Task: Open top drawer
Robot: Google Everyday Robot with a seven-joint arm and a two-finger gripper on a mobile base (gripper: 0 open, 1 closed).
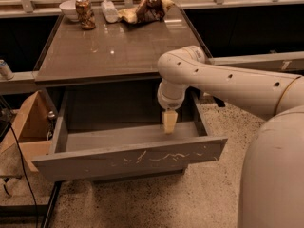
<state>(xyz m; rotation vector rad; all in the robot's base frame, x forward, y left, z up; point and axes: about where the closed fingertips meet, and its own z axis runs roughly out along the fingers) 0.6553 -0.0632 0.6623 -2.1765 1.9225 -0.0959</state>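
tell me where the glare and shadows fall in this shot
Camera view: small glints on the tabletop; deep shadow under it, at the back of the open top drawer; the claw, hanging inside the drawer toward the picture's right, shows pale against that dark.

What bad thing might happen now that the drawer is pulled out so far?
1. The top drawer sticks far out of its frame. Another hard pull might slide it right out and drop it on the floor.
2. The gripper points down inside the drawer, close under the table. Lifting it straight up might bump the arm against the table's front edge.
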